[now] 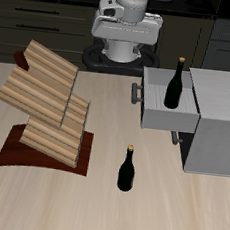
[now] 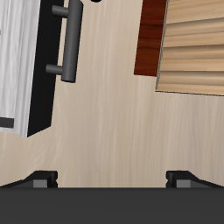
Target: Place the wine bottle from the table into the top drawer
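Observation:
The wine bottle (image 1: 127,171) is slim and near-black with a tan cork tip. It stands upright on the table (image 1: 177,214), nearer the front edge. The top drawer (image 1: 148,102) of the grey cabinet is pulled open. A second look-alike dark bottle (image 1: 175,85) stands upright inside it. My gripper (image 2: 112,179) is open and empty, its fingertips (image 2: 39,179) spread wide above bare table between the drawer's bar handle (image 2: 68,42) and the rack. In the exterior view only the white hand (image 1: 126,28) shows, far back. A small bit of the wine bottle shows at the top edge of the wrist view.
A rack of stacked slanted wooden slabs (image 1: 46,100) on a dark red base (image 1: 17,155) stands beside the wine bottle; its base also shows in the wrist view (image 2: 152,35). The grey cabinet (image 1: 217,143) stands at the table's side, with a lower handle (image 1: 176,140).

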